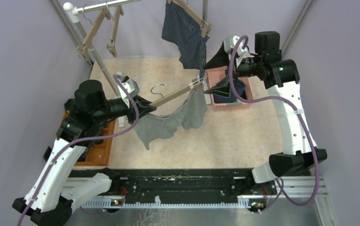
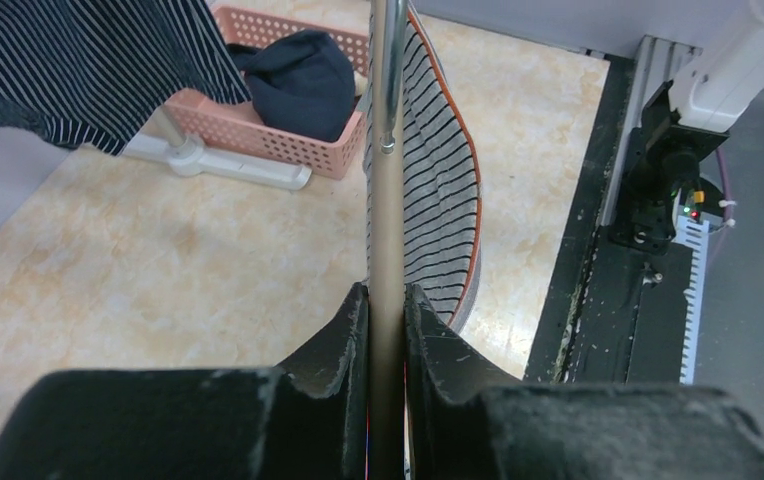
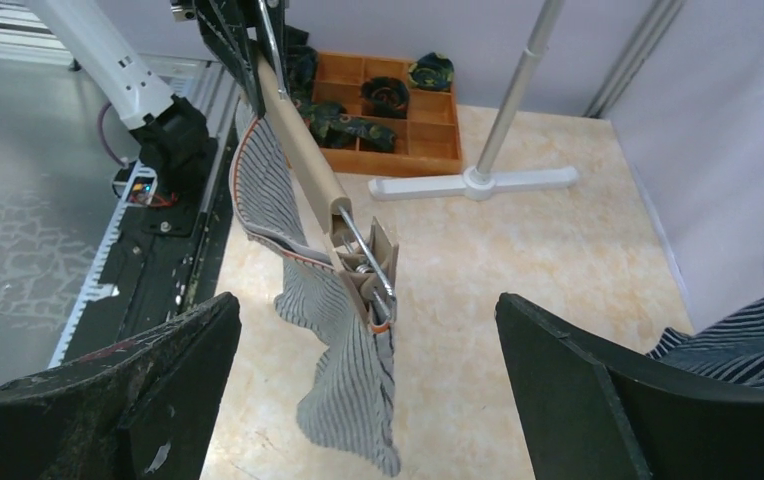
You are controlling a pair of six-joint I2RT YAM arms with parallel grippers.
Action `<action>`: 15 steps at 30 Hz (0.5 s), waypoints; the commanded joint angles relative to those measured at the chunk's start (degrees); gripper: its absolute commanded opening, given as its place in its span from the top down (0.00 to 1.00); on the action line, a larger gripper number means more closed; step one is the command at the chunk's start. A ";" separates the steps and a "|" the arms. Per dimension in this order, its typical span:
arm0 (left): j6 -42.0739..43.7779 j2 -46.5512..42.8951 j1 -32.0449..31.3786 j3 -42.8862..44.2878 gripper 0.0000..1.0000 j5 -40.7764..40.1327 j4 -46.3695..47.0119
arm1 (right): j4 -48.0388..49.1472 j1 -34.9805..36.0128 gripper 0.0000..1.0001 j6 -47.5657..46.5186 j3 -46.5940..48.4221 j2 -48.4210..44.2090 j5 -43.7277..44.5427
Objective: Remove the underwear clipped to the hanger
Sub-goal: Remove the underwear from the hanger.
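Observation:
The grey-white striped underwear hangs from a wooden hanger. My left gripper is shut on the hanger bar, its fingers pressed to both sides. A clip at the hanger's far end pinches the striped underwear, whose waistband sags back toward the left gripper. My right gripper is open just beside that clip end, and in the right wrist view the gripper has the clip between its wide-spread fingers, not touching it. A dark-blue pinstriped underwear hangs clipped on the rail behind.
A pink basket holding a navy garment stands under the right gripper. A wooden tray of dark rolled bundles sits at the left. Bare hangers hang on the rail. The rack's pole and foot stand on the floor.

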 commanded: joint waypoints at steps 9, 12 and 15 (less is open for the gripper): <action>-1.74 0.71 0.15 0.31 0.96 7.70 7.92 | 33.40 -0.22 0.12 23.24 -11.63 -1.97 -13.42; -1.66 0.78 0.15 -0.13 0.96 8.34 8.58 | 87.73 0.03 0.17 63.41 -26.50 -4.62 -16.89; -1.82 0.50 0.17 -0.85 0.96 8.39 9.62 | 126.49 0.42 0.15 97.01 -29.89 -0.93 -18.05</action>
